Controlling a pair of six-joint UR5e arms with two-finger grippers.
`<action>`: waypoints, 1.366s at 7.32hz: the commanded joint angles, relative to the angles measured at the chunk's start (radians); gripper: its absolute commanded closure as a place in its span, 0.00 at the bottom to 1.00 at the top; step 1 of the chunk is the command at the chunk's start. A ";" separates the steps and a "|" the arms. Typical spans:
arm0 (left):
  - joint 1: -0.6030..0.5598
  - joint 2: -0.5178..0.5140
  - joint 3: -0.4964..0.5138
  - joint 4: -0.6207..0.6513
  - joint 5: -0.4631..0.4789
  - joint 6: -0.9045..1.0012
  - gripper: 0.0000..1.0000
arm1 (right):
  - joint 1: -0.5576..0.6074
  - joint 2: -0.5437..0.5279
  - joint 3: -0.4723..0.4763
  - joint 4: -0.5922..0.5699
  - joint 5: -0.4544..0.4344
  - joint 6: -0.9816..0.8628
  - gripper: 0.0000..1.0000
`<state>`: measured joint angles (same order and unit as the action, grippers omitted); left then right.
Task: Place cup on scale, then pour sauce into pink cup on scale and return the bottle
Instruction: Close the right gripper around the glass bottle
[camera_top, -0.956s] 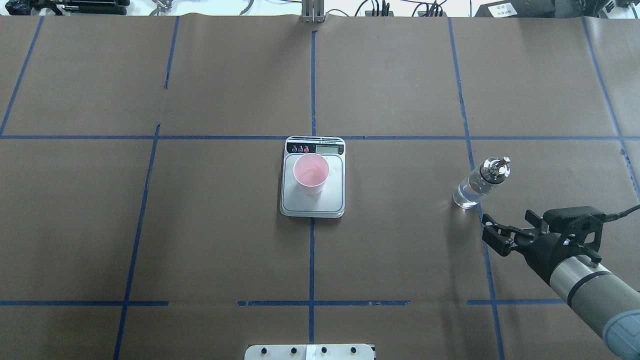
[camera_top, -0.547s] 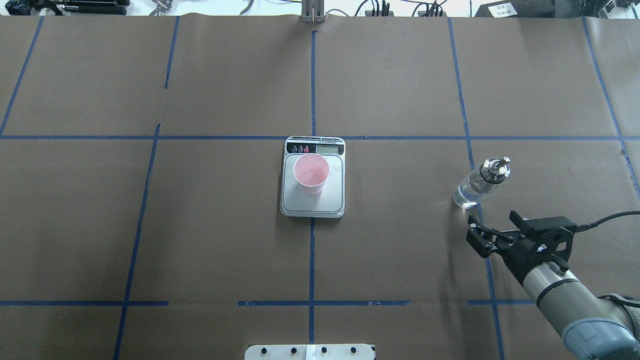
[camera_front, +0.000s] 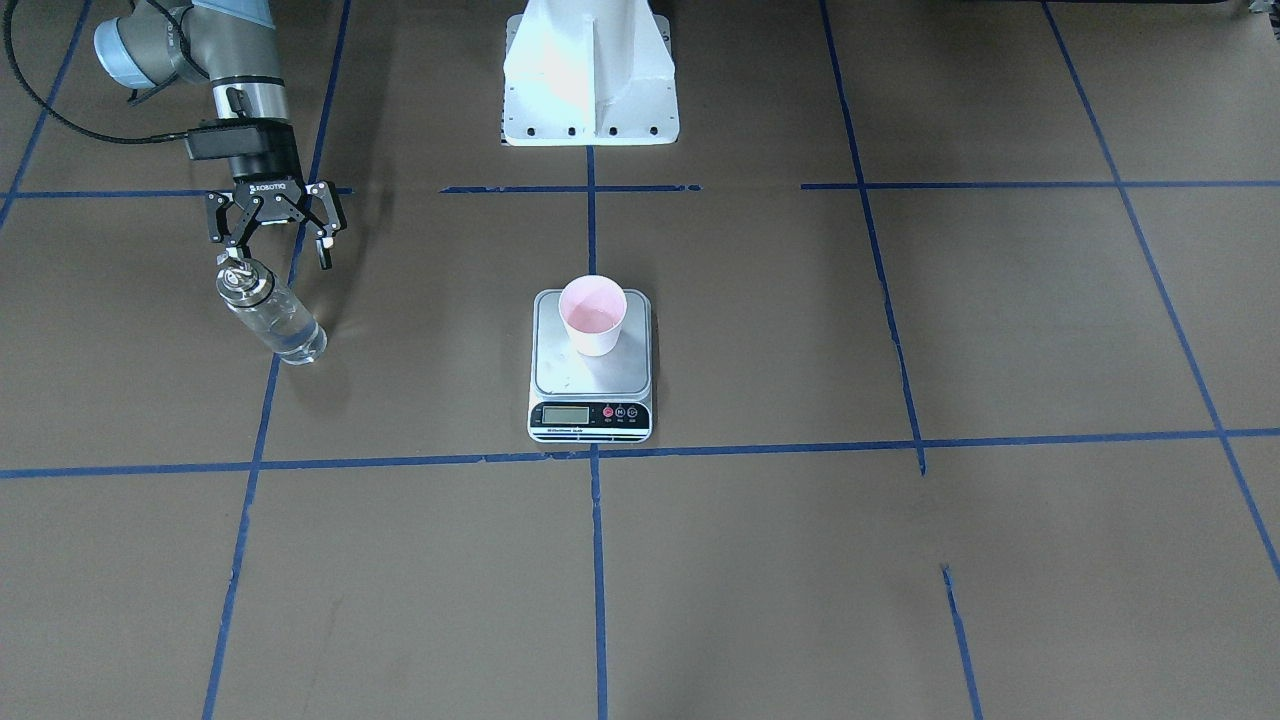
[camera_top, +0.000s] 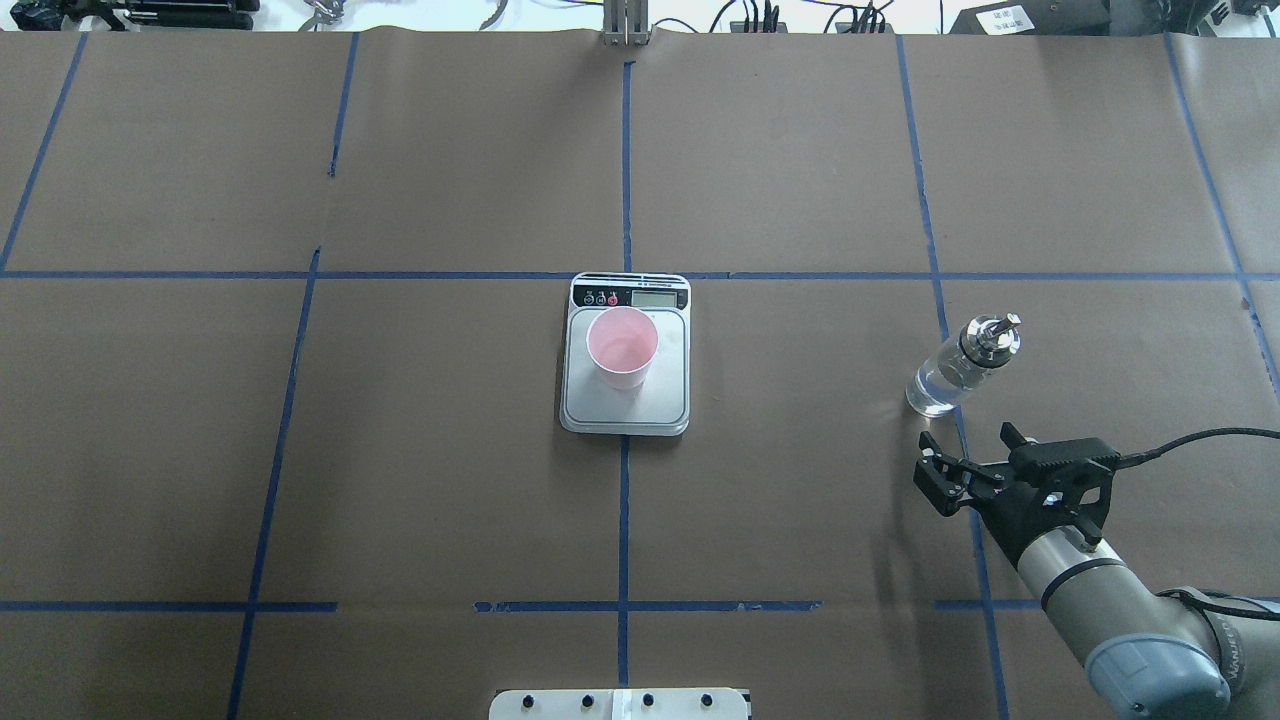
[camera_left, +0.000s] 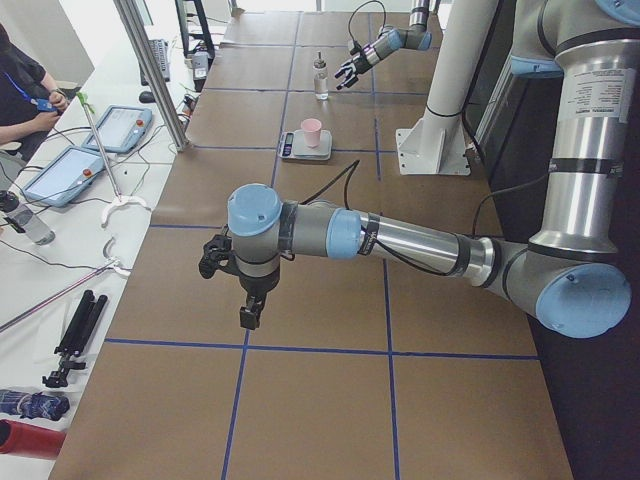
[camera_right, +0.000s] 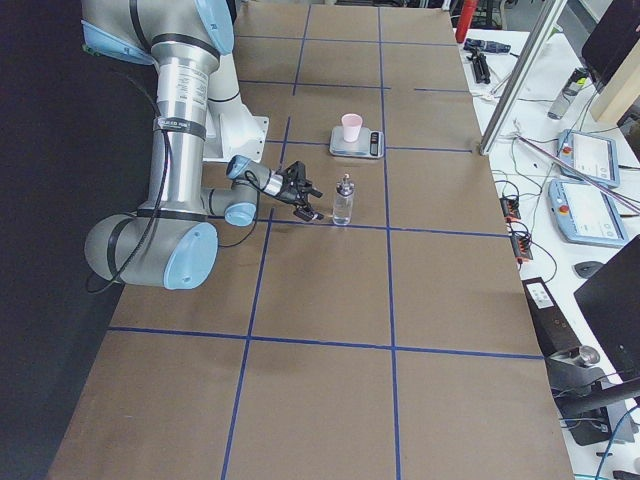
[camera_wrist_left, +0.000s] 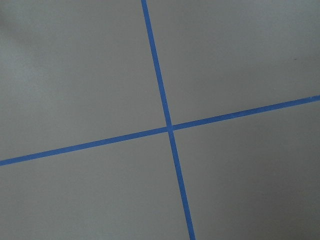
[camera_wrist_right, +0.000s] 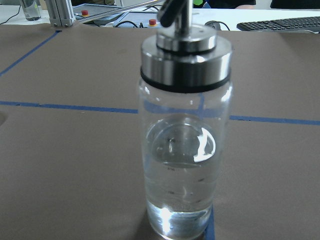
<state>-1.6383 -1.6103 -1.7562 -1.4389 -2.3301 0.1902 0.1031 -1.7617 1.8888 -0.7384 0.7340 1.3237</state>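
Right pincer (camera_top: 932, 472) wide open, empty. Bottle (camera_top: 950, 375) upright just ahead, untouched. Cup (camera_top: 621, 345) on scale (camera_top: 625, 415), well apart to pincer's left. Left pincer (camera_left: 240, 300) far off; its opening cannot be told.

There is one clear glass cylindrical bottle with a black neck ring and metal pourer (camera_top: 942, 380), standing just ahead of the right gripper (camera_front: 270, 248). Well off to that gripper's side are one small pale pink tapered cup (camera_top: 621, 350) and, under it, one flat silver-and-black digital kitchen scale (camera_top: 625, 410). The scale carries one LCD display (camera_front: 565, 414) and three small round buttons (camera_front: 620, 412).

There are two grey-and-blue robot arms with one gripper each. The left gripper (camera_left: 247, 310) is far from all three items.

One white base pedestal (camera_front: 590, 75) stands behind both grippers. On the side bench beyond the scale lie two grey control tablets (camera_right: 592, 155), with one person (camera_left: 20, 85) beside them.
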 joint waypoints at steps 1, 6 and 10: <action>0.000 0.000 0.000 -0.002 0.000 0.000 0.00 | 0.006 0.019 -0.013 0.001 -0.013 -0.039 0.00; 0.002 -0.002 0.000 -0.008 -0.002 0.000 0.00 | 0.086 0.021 -0.033 0.039 -0.005 -0.116 0.00; 0.002 -0.002 0.000 -0.005 -0.002 0.000 0.00 | 0.115 0.034 -0.033 0.044 -0.002 -0.113 0.00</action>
<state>-1.6368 -1.6122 -1.7564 -1.4436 -2.3317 0.1890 0.2086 -1.7357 1.8562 -0.6955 0.7304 1.2095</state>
